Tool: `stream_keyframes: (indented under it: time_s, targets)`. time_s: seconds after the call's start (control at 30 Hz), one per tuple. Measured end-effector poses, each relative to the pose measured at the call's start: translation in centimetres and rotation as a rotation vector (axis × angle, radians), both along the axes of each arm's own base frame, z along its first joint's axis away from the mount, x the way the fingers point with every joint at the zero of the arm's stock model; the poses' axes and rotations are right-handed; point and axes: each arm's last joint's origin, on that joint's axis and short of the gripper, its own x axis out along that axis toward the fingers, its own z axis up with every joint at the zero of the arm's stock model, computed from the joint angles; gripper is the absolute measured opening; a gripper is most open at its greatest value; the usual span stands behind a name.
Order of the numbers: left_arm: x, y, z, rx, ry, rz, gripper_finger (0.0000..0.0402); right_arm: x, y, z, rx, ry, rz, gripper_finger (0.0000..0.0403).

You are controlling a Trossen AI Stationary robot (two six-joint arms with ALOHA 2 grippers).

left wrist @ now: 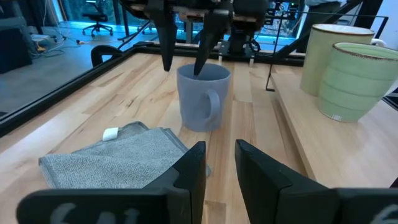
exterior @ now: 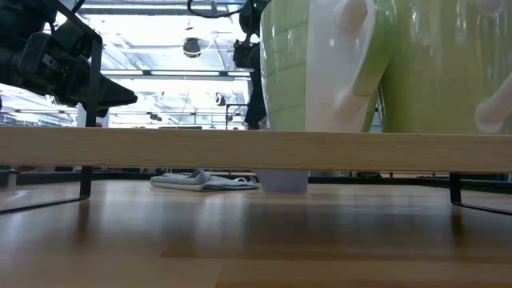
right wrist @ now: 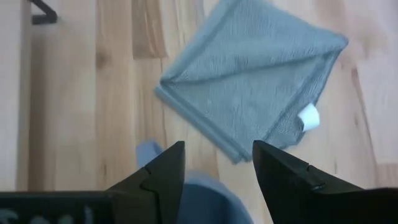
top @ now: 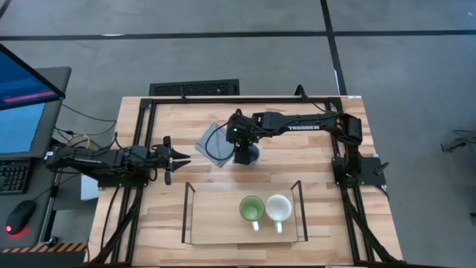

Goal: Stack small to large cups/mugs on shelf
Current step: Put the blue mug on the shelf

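The blue-grey mug (left wrist: 202,96) stands upright on the table beside the grey cloth (left wrist: 118,158), its handle toward the left arm. My right gripper (left wrist: 182,70) hangs open over it, pointing steeply down. Both fingers are still above the rim; neither visibly touches. The green mug (top: 251,209) and the cream-white mug (top: 278,208) stand side by side on the shelf (top: 216,216). My left gripper (top: 175,158) waits at the table's left, level, slightly open and holding nothing.
The folded grey cloth (top: 214,144) lies flat just left of the blue-grey mug (top: 251,155). The shelf's black wire ends (top: 187,212) rise at both ends of the board near the table's front edge. Bare board (top: 212,223) shows left of the green mug.
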Motion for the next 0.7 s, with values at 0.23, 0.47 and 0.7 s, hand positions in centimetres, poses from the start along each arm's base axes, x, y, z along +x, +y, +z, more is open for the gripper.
stream_keyframes:
  time_s: [0.23,0.47,0.7]
  targets:
    - [0.0,0.0,0.0,0.0,0.0,0.001,0.0076,0.0,0.1,2.4,0.005,0.011,-0.004,0.0212]
    - [0.0,0.0,0.0,0.0,0.0,0.001,0.0076,-0.4,1.2,4.6,0.007,0.057,0.017,0.0212]
    - [0.0,0.0,0.0,0.0,0.0,0.0,0.0076,-1.5,2.1,5.7,-0.033,0.171,-0.063,0.0212]
